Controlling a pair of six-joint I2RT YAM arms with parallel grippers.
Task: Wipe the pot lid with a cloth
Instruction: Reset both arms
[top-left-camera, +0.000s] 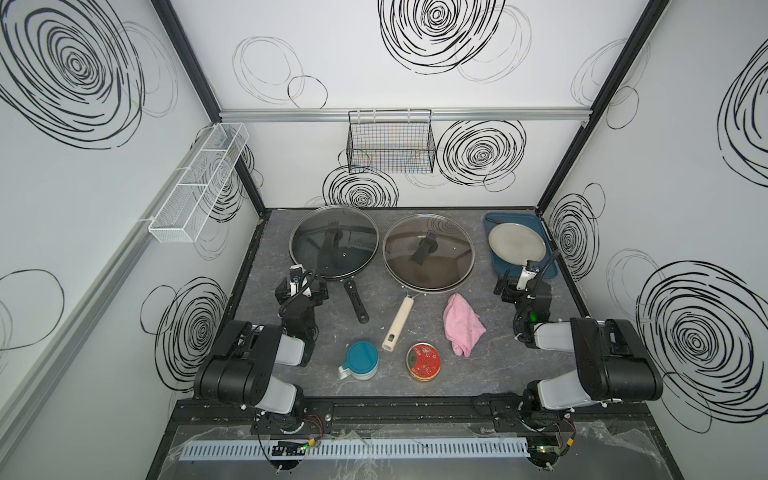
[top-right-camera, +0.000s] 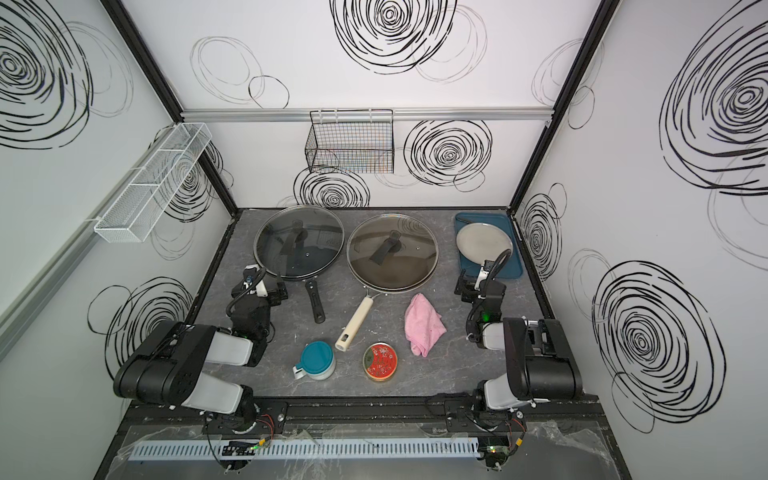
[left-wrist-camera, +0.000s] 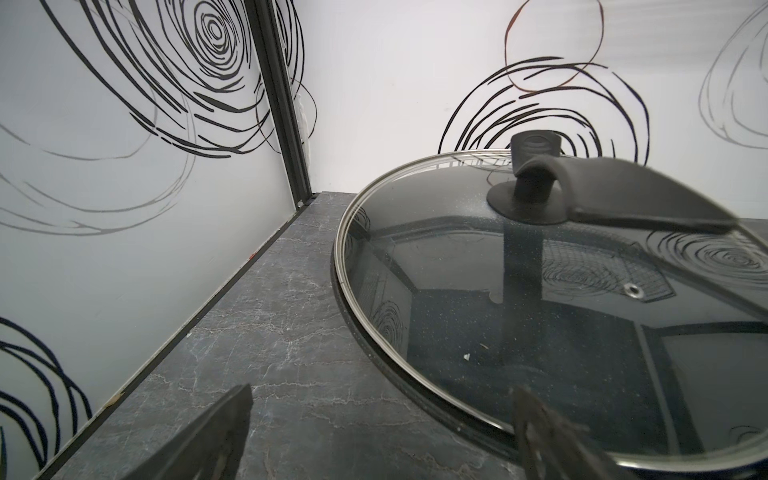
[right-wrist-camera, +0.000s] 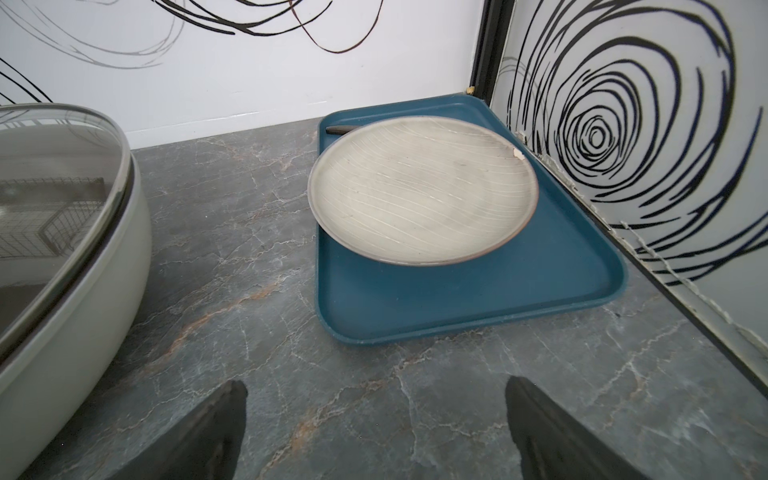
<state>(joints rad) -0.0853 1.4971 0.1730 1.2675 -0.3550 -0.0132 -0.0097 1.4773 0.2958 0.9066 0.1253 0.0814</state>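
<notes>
The pink cloth (top-left-camera: 463, 324) looks soft, light and floppy; pinch a raised fold. The left claw (left-wrist-camera: 382, 390) and right claw (right-wrist-camera: 376, 382) gape wide, empty.

Cloth (top-left-camera: 462, 324): pink terry, soft, nubbly, matt. Lid (top-left-camera: 428, 251) just behind cloth: glossy smooth glass, bright metal rim, matt black handle. Table (top-left-camera: 478, 374): grey marbled, smooth, matt. Tray (right-wrist-camera: 457, 307), behind-right of cloth: blue, matt, faintly speckled. Plate (right-wrist-camera: 419, 195) on it: pale grey, matt, finely lined.
</notes>
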